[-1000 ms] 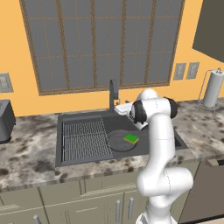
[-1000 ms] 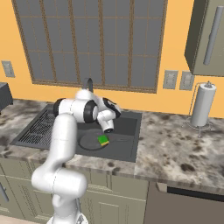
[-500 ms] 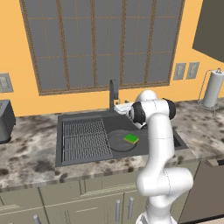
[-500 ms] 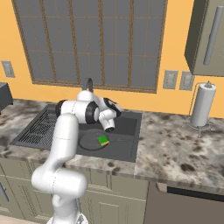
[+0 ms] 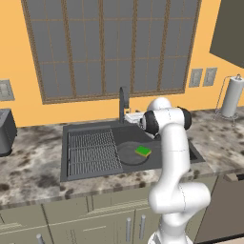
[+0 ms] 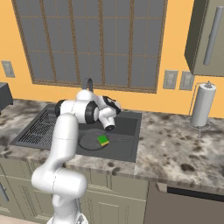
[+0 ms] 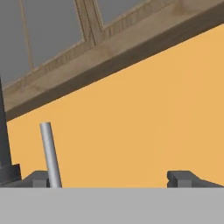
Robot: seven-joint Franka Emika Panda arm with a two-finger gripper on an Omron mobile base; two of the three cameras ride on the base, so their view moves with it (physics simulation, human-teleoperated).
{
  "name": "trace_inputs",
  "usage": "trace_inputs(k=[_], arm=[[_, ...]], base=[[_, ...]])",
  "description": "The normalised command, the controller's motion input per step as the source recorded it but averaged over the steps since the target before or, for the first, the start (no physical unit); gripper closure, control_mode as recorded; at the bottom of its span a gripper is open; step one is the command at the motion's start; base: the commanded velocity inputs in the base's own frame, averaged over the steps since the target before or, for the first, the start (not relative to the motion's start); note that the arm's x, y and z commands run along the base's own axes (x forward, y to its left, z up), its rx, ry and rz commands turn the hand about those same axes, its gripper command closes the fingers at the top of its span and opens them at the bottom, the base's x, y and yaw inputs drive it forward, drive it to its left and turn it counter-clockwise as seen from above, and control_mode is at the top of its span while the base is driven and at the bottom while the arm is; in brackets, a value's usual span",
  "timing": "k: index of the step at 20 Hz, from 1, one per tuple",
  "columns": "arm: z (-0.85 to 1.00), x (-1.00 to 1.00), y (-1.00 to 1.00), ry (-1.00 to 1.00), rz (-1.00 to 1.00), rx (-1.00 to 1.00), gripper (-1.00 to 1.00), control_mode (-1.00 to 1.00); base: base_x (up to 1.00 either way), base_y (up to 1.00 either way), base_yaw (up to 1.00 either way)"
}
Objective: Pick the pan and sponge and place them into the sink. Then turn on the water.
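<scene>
The dark round pan point(image 5: 129, 154) lies in the sink point(image 5: 95, 127), right of the ribbed rack point(image 5: 93, 152). On the pan rests the green sponge point(image 5: 143, 151). From the right base view the pan point(image 6: 92, 141) and sponge point(image 6: 103, 140) sit below my bent arm. My gripper point(image 5: 129, 116) hangs behind the basin beside the dark upright faucet point(image 5: 123, 102), facing the orange wall. In the hand view the gripper point(image 7: 109, 179) is open with nothing between its tips. A thin grey rod point(image 7: 49, 153) rises just inside the left fingertip point(image 7: 38, 178). No water runs from the faucet.
A paper towel holder point(image 6: 202, 105) stands on the marbled counter point(image 6: 175, 144) to the right. A dark appliance point(image 5: 5, 131) sits at the far left. A window fills the wall behind the sink, and a wall cabinet point(image 6: 205, 35) hangs at the upper right.
The hand has shifted only slightly by the faucet. The jaws stay open, and the pan and sponge have not moved.
</scene>
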Motion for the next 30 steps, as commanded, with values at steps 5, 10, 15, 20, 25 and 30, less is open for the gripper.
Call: trace_inputs(k=[5, 10, 15, 20, 25, 30], arm=[[0.08, 0.23, 0.09, 0.0, -0.02, 0.0, -1.0, -1.0], [0.07, 0.31, 0.03, 0.05, -0.04, 0.0, -1.0, -1.0], [0.04, 0.26, 0.11, 0.06, -0.1, -0.03, -1.0, -1.0], [0.05, 0.27, 0.35, -0.03, -0.04, 0.0, -1.0, -1.0], [-0.01, 0.46, 0.23, -0.03, 0.0, 0.01, 1.0, -1.0], [-0.04, 0.45, 0.09, -0.03, 0.01, 0.03, 1.0, -1.0]], base=[[0.0, 0.0, 0.0], [0.0, 0.0, 0.0], [0.0, 0.0, 0.0], [0.0, 0.0, 0.0], [0.0, 0.0, 0.0], [0.0, 0.0, 0.0]])
